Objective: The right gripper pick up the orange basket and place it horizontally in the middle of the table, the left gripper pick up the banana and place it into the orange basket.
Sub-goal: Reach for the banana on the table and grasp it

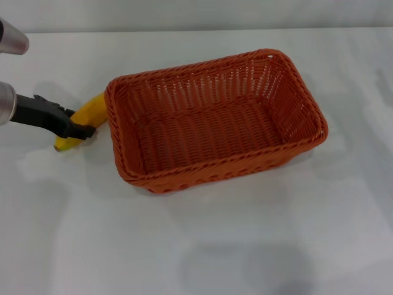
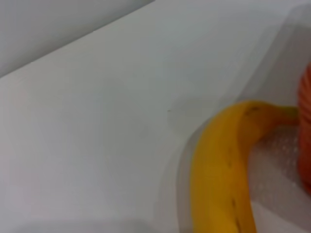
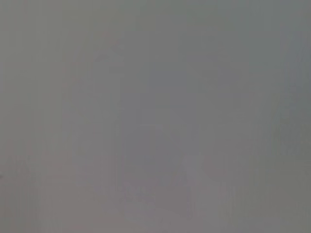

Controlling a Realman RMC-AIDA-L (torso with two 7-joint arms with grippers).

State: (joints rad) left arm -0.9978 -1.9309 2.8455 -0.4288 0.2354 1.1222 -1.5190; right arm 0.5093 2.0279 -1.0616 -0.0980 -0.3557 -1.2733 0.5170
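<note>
In the head view, the large rectangular burnt-orange woven basket point(image 1: 215, 123) sits open side up near the middle of the plain white table point(image 1: 245, 246), slightly angled. Just beside its left short side lies the curved yellow banana point(image 1: 84, 118), its far end touching or nearly touching the basket's rim. The left hand point(image 1: 77, 130), black pincer jaws on a silver-grey arm, reaches in from the left edge and is closing around the banana near its lower end. The right hand does not appear.

In the left wrist view, the banana point(image 2: 221, 170) fills the foreground on the white table point(image 2: 97, 121), with a sliver of orange basket point(image 2: 306, 126) at the edge.

The right wrist view shows only a uniform grey field.
</note>
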